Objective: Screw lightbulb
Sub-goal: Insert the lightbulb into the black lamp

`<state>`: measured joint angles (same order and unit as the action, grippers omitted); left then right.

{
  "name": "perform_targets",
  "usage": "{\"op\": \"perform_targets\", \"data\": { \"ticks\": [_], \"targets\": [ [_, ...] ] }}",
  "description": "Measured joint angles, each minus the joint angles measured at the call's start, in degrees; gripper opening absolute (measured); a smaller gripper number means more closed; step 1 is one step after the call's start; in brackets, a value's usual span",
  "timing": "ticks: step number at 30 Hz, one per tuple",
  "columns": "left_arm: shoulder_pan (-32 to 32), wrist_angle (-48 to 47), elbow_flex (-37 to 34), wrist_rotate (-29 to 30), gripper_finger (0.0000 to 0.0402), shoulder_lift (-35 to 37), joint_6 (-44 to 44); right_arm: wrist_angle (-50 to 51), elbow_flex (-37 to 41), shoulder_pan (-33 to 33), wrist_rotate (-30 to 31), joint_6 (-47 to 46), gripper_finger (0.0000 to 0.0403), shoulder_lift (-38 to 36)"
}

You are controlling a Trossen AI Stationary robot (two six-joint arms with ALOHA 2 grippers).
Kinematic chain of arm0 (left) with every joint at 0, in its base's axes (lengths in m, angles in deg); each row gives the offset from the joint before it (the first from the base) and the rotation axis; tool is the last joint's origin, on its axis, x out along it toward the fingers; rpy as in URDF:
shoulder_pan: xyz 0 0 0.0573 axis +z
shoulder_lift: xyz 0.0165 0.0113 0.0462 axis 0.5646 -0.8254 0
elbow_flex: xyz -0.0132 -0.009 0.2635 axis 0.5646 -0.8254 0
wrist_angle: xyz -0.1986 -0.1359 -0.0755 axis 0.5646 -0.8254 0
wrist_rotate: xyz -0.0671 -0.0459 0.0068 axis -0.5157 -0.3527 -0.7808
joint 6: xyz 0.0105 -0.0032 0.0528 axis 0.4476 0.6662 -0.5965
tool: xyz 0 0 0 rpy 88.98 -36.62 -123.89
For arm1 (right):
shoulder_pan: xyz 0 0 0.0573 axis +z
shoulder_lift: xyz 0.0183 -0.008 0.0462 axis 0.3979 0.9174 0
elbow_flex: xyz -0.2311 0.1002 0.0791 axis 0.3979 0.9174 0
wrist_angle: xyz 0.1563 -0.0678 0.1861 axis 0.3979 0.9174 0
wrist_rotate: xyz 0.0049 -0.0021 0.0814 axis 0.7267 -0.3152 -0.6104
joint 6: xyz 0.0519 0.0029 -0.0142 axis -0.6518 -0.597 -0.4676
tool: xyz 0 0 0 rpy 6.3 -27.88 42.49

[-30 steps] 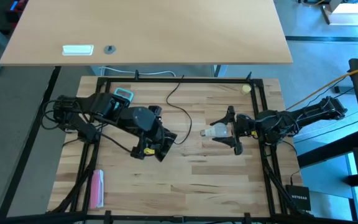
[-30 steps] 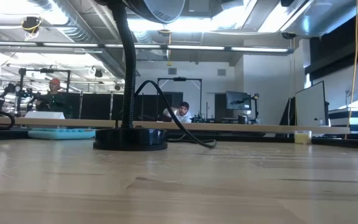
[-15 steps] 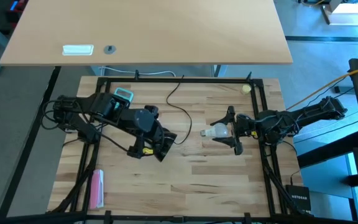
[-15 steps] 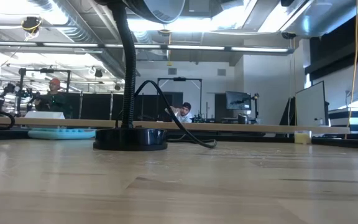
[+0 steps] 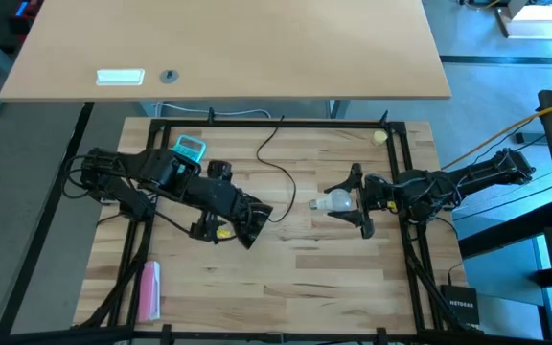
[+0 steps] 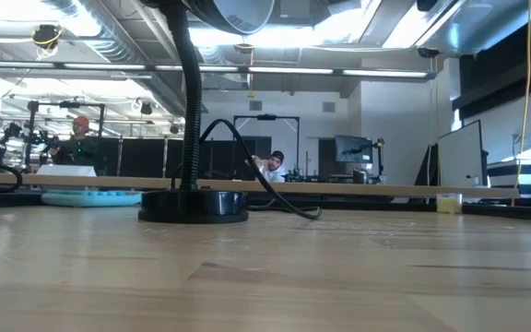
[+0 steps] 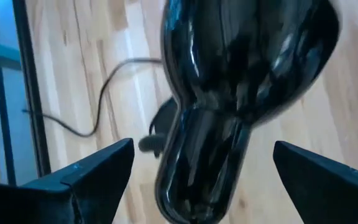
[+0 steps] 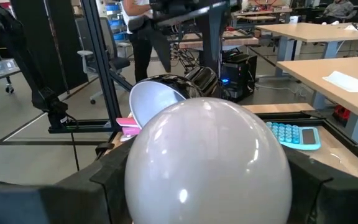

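Observation:
A black lamp stands mid-table on its round base (image 6: 193, 205), and its gooseneck (image 6: 190, 92) rises to the shade (image 5: 257, 217). My left gripper (image 5: 238, 223) hangs open over the shade, pointing steeply down. Its fingers (image 7: 98, 171) stand wide on either side of the glossy shade (image 7: 247, 56) without touching it. To the right, my right gripper (image 5: 353, 202) is shut on the white lightbulb (image 5: 333, 202), held level well above the table. The bulb's narrow base points toward the shade's white opening (image 8: 154, 102). My right gripper pinches the bulb's round glass globe (image 8: 207, 162) between its two fingers (image 8: 110, 180). It comes in level from the table's right side. The bulb is lifted clear and lies level, and its screw base (image 5: 316, 204) sticks out past the fingertips toward the lamp.
The lamp's cord (image 5: 276, 158) trails toward the far edge. A teal calculator (image 5: 190, 147) lies at the far left, a small yellow cylinder (image 5: 379, 137) at the far right corner and a pink object (image 5: 149, 290) at the near left. A black frame (image 5: 276, 123) rims the table.
My left gripper has tipped more steeply downward over the lamp shade and sunk a little. The shade keeps its place. My right gripper and the lightbulb have stayed still.

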<state>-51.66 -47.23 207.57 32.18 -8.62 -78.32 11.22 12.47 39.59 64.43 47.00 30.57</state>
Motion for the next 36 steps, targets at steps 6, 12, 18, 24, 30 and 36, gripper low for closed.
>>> {"op": "perform_targets", "data": {
  "ticks": [6, 12, 18, 24, 30, 36],
  "targets": [
    [-0.45, 0.62, -8.07, 2.23, 0.0375, 0.15, -1.38, 0.02, 0.02, 0.00, 0.41, 0.02, 0.0269, 0.67],
    [-1.08, 5.37, -11.85, 3.28, 0.0375, 0.18, -2.78, 0.33, 0.07, 0.00, 0.43, 0.05, 0.0269, 1.69],
    [-0.83, 7.82, -11.85, 3.49, 0.0322, 1.14, -1.09, 0.02, 0.07, 0.00, -0.48, 0.08, 0.0269, 4.06],
    [-0.64, 8.36, -11.80, 3.72, 0.0237, 1.74, 0.17, -7.58, 0.07, 1.92, -2.28, 4.55, 0.0269, 10.44],
    [-0.64, 8.26, -11.78, 3.94, 0.0237, 1.74, 0.15, -19.44, 0.02, 4.93, 0.72, 14.61, 0.0269, 20.34],
    [-0.62, 8.27, -11.78, 4.07, 0.0249, 1.72, 1.30, -42.35, 0.00, 3.67, 4.82, 25.13, 0.0269, 33.64]
  ]
}}
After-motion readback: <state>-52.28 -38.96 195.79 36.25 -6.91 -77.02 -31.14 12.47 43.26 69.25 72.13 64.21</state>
